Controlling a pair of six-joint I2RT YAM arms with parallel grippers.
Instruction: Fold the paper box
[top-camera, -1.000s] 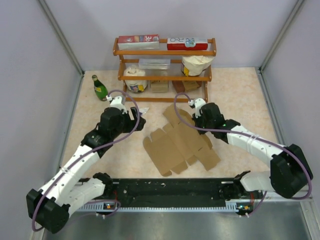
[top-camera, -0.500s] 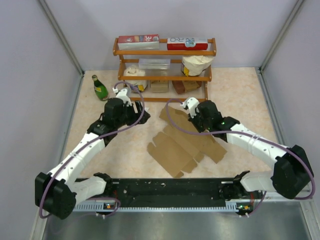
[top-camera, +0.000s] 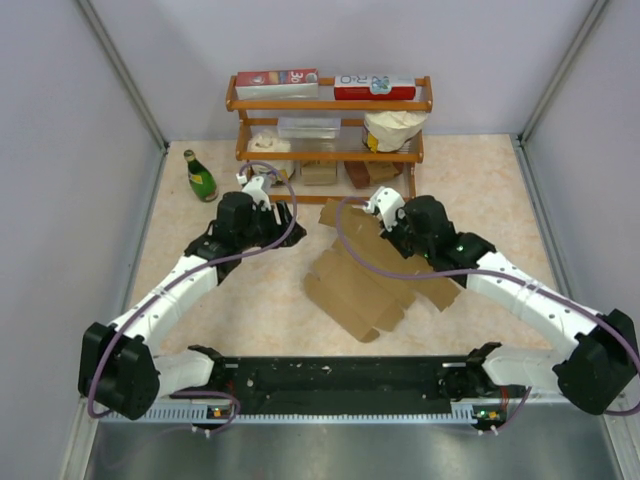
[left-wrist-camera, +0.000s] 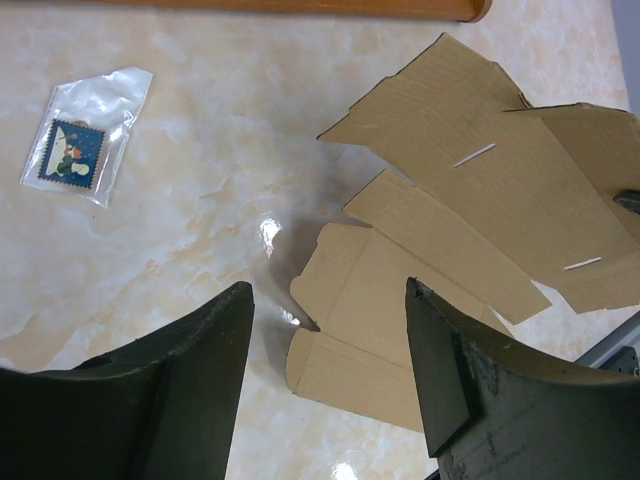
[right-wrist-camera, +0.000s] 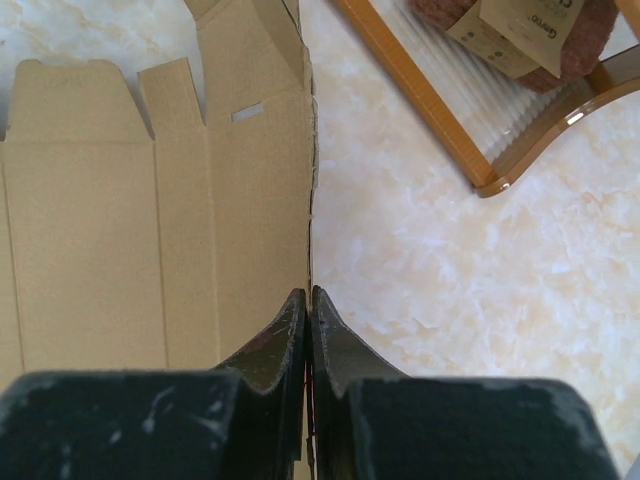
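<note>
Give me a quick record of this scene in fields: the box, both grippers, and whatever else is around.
paper box: unfolded brown die-cut sheet, flaps still spread out
right gripper: shut on the paper box edge
left gripper: open, holding nothing, above bare table left of the sheet
also present: green bottle, wooden rack, small plastic bag
</note>
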